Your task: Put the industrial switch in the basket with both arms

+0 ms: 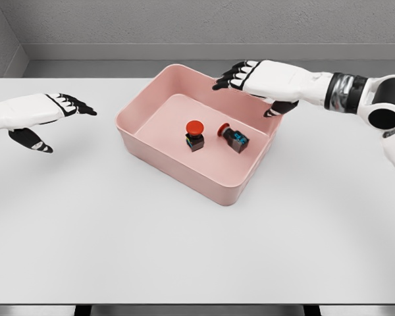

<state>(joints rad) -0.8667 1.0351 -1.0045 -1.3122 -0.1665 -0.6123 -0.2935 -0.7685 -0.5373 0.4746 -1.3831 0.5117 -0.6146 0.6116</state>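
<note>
The right hand [250,78] hangs over the far corner of the pink basket [159,161], palm down, its black-tipped fingers [225,80] stretched out loose towards the left and its thumb [276,109] dropping down near the rim on the right side. It grips nothing. From where I stand the thumb looks to be at or just above the basket's edge, though I can't say for sure that it touches.

Below and in front of that hand, on the basket floor, lie two industrial switches. The one on the left [195,135] stands upright on its dark body with the red button cap on top. The other industrial switch [234,137] lies tipped on its side just beside the first, its red cap pointing up and left, a blue patch showing on its dark body. The two are close but apart.

The left hand [46,112] hovers over the white worktop [184,257] well to the left of the basket, fingers extended towards it, thumb hanging underneath, also relaxed and holding nothing. It is well apart from both switches and from the basket wall.
</note>
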